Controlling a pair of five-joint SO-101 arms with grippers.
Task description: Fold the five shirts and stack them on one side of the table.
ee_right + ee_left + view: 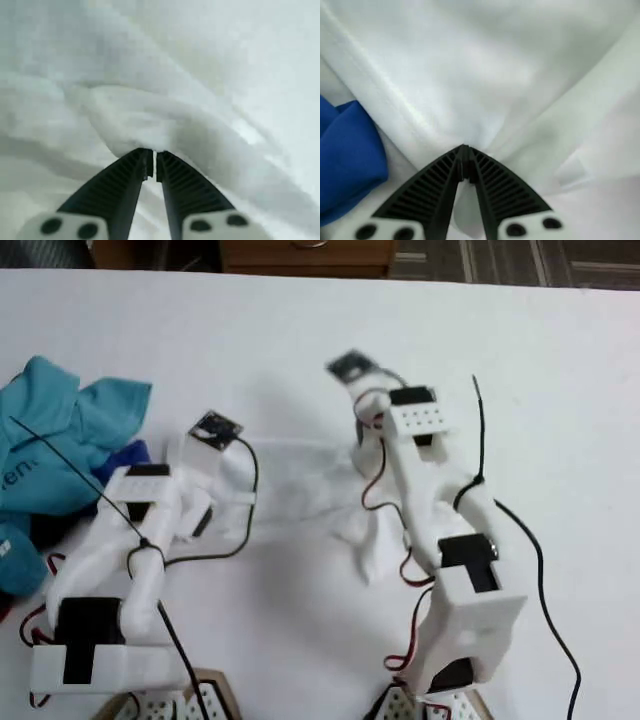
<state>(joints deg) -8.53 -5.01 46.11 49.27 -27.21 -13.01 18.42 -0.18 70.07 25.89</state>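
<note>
On table [560,360]: white shirt [300,475] mid-table between arms; teal-and-blue pile [60,440] at left edge. Left gripper [465,150], right gripper [152,152]: fingers of each pinched together on white shirt cloth. Best: lift both evenly, keep cloth taut, lay fold square.

- Three shirts that I can tell apart: one white shirt [300,475], one teal shirt [60,430] and one dark blue shirt [125,455].
- Two robot arms: the left arm [120,550] and the right arm [440,510].
- Two grippers, one per arm: the left gripper [464,150] and the right gripper [152,152].
- One table [200,330], covered in white.
</note>
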